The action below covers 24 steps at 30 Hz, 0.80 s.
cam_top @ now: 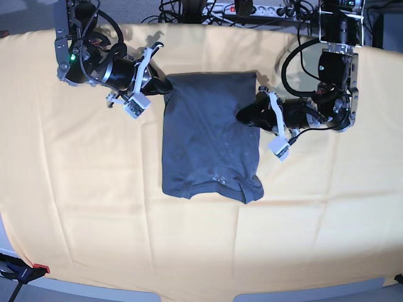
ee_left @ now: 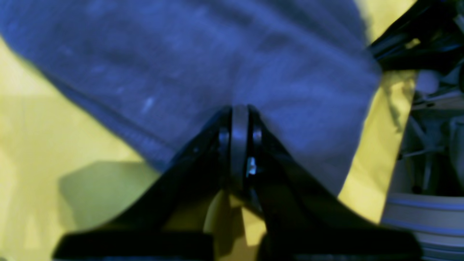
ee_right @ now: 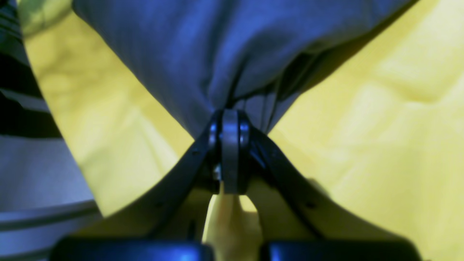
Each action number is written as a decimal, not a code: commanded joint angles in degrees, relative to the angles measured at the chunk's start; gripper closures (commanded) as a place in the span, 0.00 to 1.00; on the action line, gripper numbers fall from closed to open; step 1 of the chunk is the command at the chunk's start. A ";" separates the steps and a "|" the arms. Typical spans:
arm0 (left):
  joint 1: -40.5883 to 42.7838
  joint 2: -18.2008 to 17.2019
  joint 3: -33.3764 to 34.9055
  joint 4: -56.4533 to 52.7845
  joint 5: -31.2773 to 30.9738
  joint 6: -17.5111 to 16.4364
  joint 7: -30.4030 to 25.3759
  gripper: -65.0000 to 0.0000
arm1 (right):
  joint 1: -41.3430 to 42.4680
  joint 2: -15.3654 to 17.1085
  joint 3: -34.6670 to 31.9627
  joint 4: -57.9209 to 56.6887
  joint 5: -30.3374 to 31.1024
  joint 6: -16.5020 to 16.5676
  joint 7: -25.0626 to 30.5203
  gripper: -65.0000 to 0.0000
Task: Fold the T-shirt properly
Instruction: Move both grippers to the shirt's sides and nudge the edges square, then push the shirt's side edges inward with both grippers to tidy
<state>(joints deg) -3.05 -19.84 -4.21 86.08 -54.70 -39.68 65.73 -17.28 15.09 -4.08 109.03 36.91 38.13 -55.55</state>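
Here both grippers are clamped, but only the right one pinches the T-shirt (cam_top: 211, 135).

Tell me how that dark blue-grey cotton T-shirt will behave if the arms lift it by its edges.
The dark blue-grey cotton T-shirt will probably sag and drape, since it bunches into folds where the right end effector pinches it. It looks light, lying thin and flat on the yellow-orange cloth. It may drag that wrinkled cloth slightly.

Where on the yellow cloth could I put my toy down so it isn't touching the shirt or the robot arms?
The widest bare cloth is between the T-shirt and the left and near edges. Another bare patch lies right of the T-shirt, below the left gripper. It is crowded at the far corners, where the right gripper pinches the T-shirt and the left one hovers over it, and cables lie behind.
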 commanded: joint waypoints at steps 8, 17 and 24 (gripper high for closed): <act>0.33 -3.93 -0.37 0.92 -10.10 -0.32 0.31 1.00 | -3.17 5.05 0.39 11.87 -13.46 -12.85 -2.29 1.00; -0.55 -3.96 -0.44 5.70 -30.30 -0.32 12.00 1.00 | 1.53 3.61 0.31 16.37 -4.66 -5.22 13.53 1.00; 0.33 -2.49 -0.44 6.91 -30.30 -0.32 12.74 1.00 | 13.99 3.65 -0.15 2.69 0.48 -2.23 13.55 1.00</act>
<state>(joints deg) -2.22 -21.96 -4.32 92.05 -83.59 -39.55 78.85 -3.97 18.26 -4.43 110.41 36.23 35.70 -43.79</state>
